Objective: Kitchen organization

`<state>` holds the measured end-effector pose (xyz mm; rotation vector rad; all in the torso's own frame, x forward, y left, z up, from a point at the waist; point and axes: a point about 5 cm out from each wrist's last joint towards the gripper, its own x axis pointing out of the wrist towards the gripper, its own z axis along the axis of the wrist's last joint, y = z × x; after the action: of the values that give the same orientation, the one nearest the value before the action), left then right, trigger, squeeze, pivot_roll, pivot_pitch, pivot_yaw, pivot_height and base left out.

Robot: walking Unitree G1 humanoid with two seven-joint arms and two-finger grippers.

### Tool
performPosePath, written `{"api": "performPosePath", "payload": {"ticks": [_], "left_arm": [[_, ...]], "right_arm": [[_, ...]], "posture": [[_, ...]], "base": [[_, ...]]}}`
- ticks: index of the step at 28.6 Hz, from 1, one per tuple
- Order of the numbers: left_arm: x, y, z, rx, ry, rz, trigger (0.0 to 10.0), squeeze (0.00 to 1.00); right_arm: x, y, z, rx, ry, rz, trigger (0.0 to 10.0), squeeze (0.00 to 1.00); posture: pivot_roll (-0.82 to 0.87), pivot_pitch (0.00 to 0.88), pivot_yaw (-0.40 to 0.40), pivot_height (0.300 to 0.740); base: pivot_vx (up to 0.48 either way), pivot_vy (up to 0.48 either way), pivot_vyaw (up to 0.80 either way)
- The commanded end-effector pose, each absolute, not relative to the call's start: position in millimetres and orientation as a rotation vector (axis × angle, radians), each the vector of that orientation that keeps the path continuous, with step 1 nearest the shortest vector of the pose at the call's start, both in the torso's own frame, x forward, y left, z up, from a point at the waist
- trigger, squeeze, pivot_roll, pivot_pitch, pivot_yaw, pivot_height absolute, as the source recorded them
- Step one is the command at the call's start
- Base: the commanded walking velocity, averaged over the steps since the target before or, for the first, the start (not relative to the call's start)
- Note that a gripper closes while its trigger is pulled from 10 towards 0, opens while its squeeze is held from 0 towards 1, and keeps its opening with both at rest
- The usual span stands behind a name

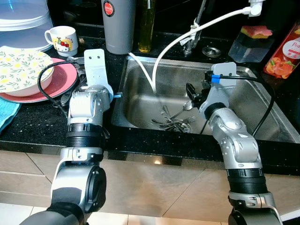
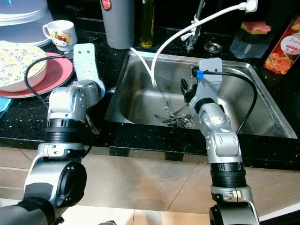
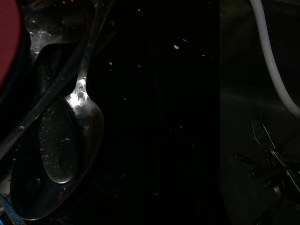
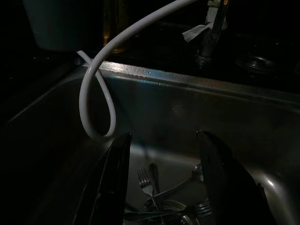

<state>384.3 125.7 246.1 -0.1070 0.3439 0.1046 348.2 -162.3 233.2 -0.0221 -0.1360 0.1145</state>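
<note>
- Your right gripper [image 4: 164, 183] hangs inside the sink [image 1: 262, 117], above the cutlery pile [image 1: 174, 123]; its two black fingers [image 4: 110, 187] are spread apart with nothing between them.
- The cutlery pile, forks and spoons tangled together, lies on the sink floor near the front wall, just beside the right gripper.
- A white hose [image 1: 161, 58] loops from the faucet [image 1: 191, 40] at the sink's back edge down into the basin, then back up to the counter by the grey canister.
- Your left gripper sits over the counter [image 1: 37, 126] at the sink's left edge. You cannot tell from the pictures whether its fingers are apart or together.
- The left wrist view is very dark: you can make out large spoons [image 3: 61, 150] lying on the black counter.
- Near the counter's left edge: a floral bowl [image 1: 21, 70] stacked on a red plate [image 1: 63, 79].
- Along the counter's back edge: a white mug [image 1: 62, 40], a grey canister [image 1: 119, 26] and an oil bottle [image 1: 146, 28].
- At the back right corner: a red carton [image 1: 284, 54].
</note>
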Motion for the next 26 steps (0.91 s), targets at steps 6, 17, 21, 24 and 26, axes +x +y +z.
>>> {"api": "performPosePath", "payload": {"ticks": [6,17,21,24,26], "left_arm": [[384.0,113.0,254.5,0.056,0.248,0.073,10.0,0.0],[373.6,90.5,307.9,0.193,-0.101,-0.022,10.0,0.0],[368.7,77.8,305.1,0.099,-0.085,-0.188,10.0,0.0],[369.8,66.0,293.5,0.146,-0.038,-0.323,10.0,0.0],[370.8,61.5,290.0,0.198,-0.033,-0.355,10.0,0.0]], "right_arm": [[348.6,-164.2,233.5,-0.019,-0.143,0.1,10.0,0.0],[348.9,-164.3,233.8,-0.018,-0.145,0.098,10.0,0.0],[349.2,-165.1,234.8,-0.019,-0.15,0.093,10.0,0.0],[349.5,-169.1,237.6,-0.026,-0.159,0.082,10.0,0.0],[350.0,-173.3,239.6,-0.03,-0.165,0.066,10.0,0.0]], "posture": [[0.2,0.081,-0.055,0.74],[0.21,0.08,-0.057,0.74],[0.21,0.079,-0.057,0.74],[0.21,0.079,-0.061,0.74],[0.21,0.079,-0.061,0.74]], "base": [[0.0,0.0,0.0],[0.0,0.0,0.0],[0.0,0.0,0.0],[0.0,0.0,0.0],[0.0,0.0,0.0]]}}
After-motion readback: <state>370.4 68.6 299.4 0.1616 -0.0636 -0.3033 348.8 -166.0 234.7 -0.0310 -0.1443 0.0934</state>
